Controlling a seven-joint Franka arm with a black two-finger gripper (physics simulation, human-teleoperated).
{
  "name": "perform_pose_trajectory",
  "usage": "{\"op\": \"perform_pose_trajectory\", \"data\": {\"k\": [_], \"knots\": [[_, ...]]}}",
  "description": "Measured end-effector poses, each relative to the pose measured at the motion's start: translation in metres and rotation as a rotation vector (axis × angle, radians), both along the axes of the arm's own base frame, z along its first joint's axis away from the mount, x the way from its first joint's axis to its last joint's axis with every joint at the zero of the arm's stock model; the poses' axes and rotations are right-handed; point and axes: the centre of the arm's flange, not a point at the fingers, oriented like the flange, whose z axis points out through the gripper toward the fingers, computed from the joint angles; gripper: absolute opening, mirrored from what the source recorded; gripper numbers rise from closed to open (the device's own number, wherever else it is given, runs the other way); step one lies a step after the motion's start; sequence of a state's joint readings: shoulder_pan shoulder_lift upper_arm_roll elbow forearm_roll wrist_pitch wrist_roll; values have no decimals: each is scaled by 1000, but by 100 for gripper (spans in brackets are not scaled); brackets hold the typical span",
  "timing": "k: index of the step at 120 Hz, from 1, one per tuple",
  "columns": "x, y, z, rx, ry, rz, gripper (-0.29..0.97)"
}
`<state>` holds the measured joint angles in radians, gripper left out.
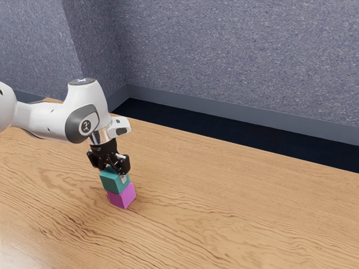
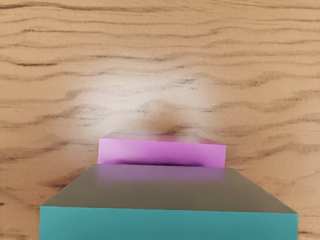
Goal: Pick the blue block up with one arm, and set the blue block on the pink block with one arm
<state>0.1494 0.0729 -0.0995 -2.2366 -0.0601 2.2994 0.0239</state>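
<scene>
Arm: the white arm point(image 1: 47, 119) comes in from the exterior view's left, wrist bent down over the table point(image 1: 241, 216), and it's right on top of the stack!
Gripper: the gripper point(image 1: 115, 172) points straight down, its black fingers closed narrow around the upper part of the blue block point(image 1: 111, 182), one on each side, clamped on it.
Blue block: more of a teal shade here, upright, sitting directly above the pink block point(image 1: 123, 197); from the side the two faces meet with no gap I can make out, though at this angle I can't be sure its full weight is down.
Alignment: the blue block sits a touch toward the exterior view's left of the pink one, so the stack is slightly staggered.
Pink block: flat on the wood, near the table's front-left area in the exterior view.
Wrist camera: the blue block point(image 2: 165, 200) looms large just under the hand, the pink block point(image 2: 162, 152) peeking out beyond its far edge, wood grain of the table point(image 2: 160, 60) past both.
Shadow: a soft dark patch on the wood just behind the pink block.
Room: grey speckled wall point(image 1: 235, 50) behind, dark floor point(image 1: 235, 128) beyond the table's far edge.
</scene>
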Motion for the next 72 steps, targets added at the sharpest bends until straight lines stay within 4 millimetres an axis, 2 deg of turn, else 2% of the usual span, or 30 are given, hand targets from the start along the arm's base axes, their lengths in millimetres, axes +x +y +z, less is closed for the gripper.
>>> {"op": "perform_pose_trajectory", "data": {"k": [72], "knots": [[4,3,-2,13,0,4,36]]}}
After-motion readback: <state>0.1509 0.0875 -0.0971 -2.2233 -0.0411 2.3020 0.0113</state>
